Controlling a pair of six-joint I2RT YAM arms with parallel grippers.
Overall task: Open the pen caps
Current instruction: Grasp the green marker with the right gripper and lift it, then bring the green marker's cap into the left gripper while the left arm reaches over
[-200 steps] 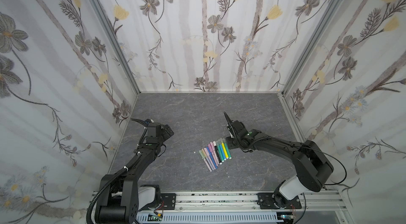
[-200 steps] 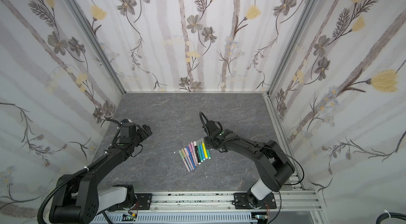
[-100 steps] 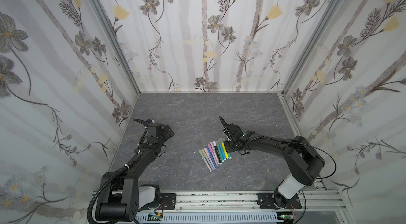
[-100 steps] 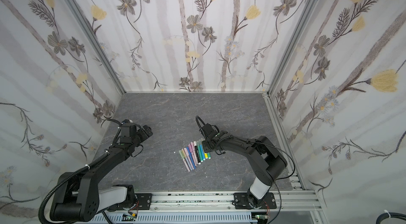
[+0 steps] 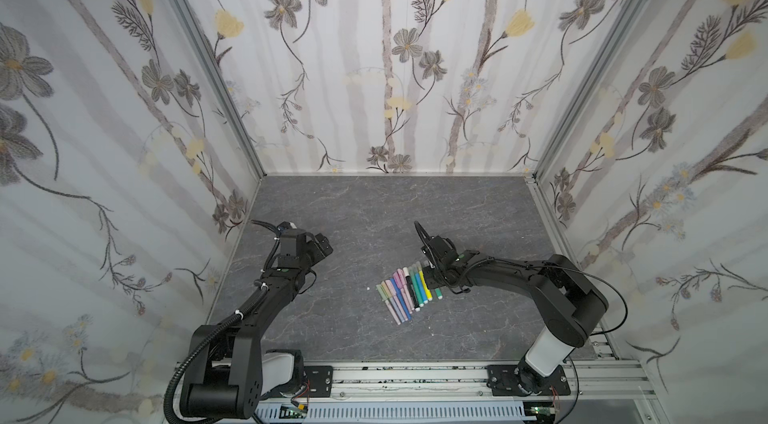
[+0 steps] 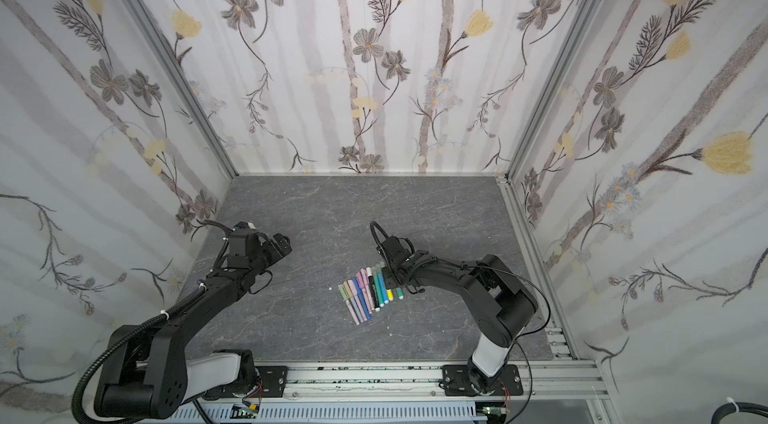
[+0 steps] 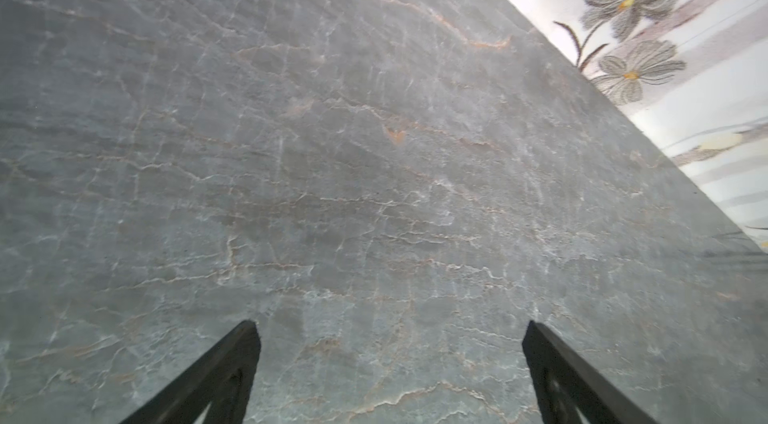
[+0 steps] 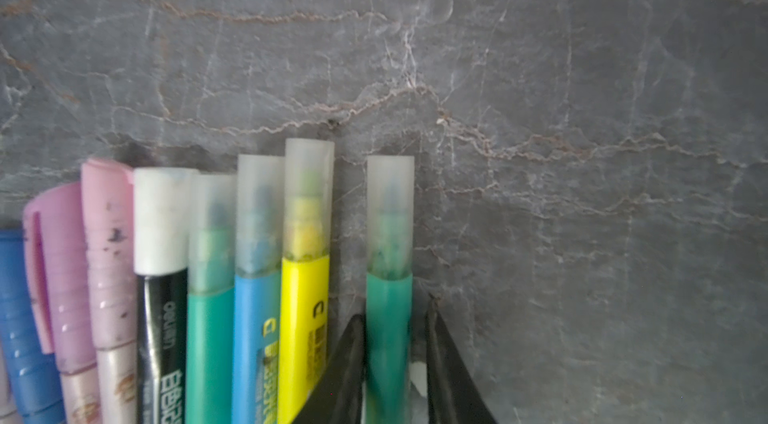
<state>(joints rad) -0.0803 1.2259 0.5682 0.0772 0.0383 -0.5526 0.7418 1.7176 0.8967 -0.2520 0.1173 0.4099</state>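
Pen caps (image 8: 390, 210) on; R pincer (image 8: 395, 309) straddles end teal pen (image 8: 388, 343).

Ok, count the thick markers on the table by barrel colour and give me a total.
Teal markers: 2
Blue marker: 1
Yellow marker: 1
Black marker: 1
Total: 5
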